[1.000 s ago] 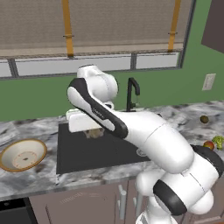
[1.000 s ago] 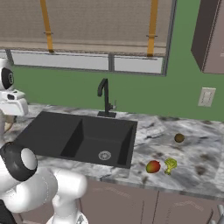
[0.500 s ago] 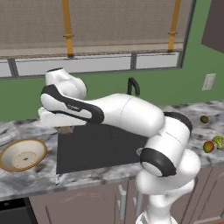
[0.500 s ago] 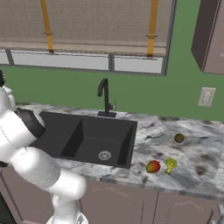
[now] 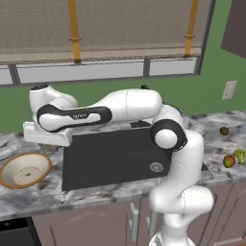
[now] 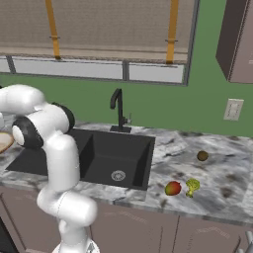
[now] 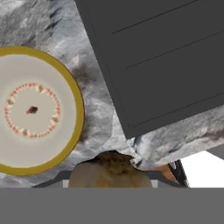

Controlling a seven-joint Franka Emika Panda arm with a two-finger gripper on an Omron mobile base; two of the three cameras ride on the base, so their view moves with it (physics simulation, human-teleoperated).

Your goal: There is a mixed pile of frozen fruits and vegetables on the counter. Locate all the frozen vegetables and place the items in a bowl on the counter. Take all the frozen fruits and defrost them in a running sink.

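Swung further left, fingers (image 5: 49, 146) pinching brownish-grey lump (image 7: 109, 169) — beside the bowl (image 5: 25, 170)

Brownish-grey lump (image 7: 110, 169) sat between the claw (image 5: 48, 146) fingers, above the marble table (image 5: 29, 197) between bowl and sink. Bowl (image 5: 25, 169), tan-orange rim, cream speckled inside, empty, lay left of the matte-black sink (image 5: 115, 156). Red-orange fruit (image 6: 172, 188) lay just beside green broccoli (image 6: 192, 186) right of the sink; small brown fruit (image 6: 202, 156) lay behind them, apart.
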